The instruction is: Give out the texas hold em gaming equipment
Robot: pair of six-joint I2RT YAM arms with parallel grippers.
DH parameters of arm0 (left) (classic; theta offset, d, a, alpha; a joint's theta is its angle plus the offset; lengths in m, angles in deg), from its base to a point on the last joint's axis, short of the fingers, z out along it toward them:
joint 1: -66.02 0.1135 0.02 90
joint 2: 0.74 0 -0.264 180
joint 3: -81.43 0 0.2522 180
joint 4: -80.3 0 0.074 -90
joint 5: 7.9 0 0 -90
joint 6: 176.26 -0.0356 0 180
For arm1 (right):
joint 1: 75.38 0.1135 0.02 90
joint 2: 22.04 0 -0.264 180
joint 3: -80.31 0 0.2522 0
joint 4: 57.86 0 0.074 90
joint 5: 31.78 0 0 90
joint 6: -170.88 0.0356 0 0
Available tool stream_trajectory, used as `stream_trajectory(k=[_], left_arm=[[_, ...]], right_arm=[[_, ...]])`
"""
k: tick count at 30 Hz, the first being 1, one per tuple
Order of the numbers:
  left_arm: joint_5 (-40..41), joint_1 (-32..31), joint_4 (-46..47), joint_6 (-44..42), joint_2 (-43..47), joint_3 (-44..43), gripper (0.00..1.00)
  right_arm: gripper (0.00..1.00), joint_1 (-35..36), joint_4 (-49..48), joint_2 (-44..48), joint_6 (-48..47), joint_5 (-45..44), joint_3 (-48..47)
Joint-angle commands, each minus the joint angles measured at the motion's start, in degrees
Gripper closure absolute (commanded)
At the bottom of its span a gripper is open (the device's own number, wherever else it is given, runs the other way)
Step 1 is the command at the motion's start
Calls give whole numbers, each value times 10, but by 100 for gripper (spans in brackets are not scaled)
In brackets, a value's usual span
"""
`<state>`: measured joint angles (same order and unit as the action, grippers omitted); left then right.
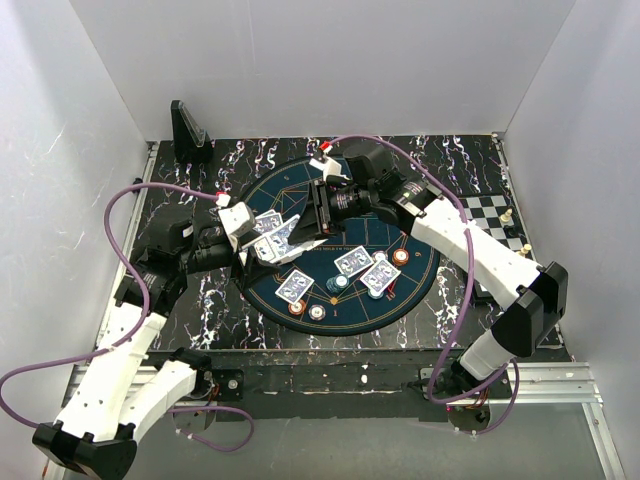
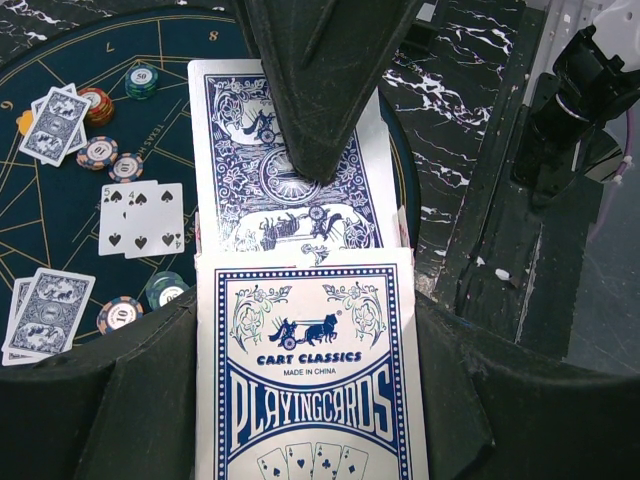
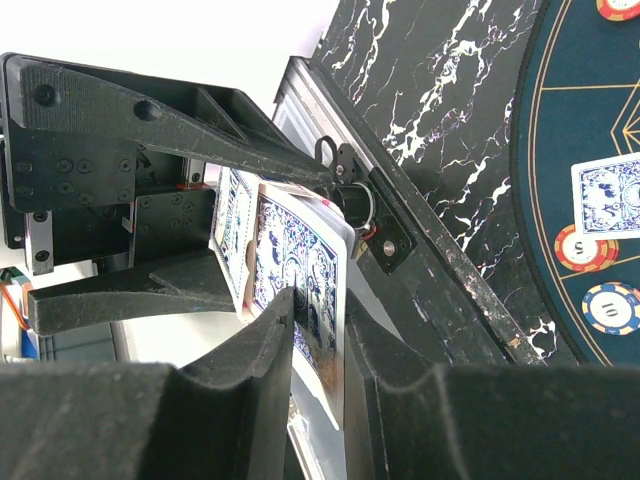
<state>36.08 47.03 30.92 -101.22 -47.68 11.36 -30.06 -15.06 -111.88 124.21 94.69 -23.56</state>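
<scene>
My left gripper (image 1: 258,247) is shut on a blue-white playing-card box (image 2: 310,370), holding it above the left part of the round blue poker mat (image 1: 400,300). A deck of blue-backed cards (image 2: 240,190) sticks out of the box's open end. My right gripper (image 3: 318,330) reaches in from the right, its fingers closed on either face of that deck (image 3: 300,260). On the mat lie face-down cards (image 1: 353,262), two face-up spade cards (image 2: 143,218) and striped chips (image 1: 400,256) (image 1: 297,308) (image 2: 98,152).
A black-white chessboard (image 1: 495,215) lies at the table's right edge, under the right arm. A black upright stand (image 1: 188,130) is at the back left corner. White walls close in three sides. Purple cables loop off both arms.
</scene>
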Motion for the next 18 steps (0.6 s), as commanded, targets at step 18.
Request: stream_trajectory(k=[18], left_arm=[[-24, -2, 29, 20, 16, -26, 100]], right_arm=[[65, -30, 45, 27, -46, -16, -24]])
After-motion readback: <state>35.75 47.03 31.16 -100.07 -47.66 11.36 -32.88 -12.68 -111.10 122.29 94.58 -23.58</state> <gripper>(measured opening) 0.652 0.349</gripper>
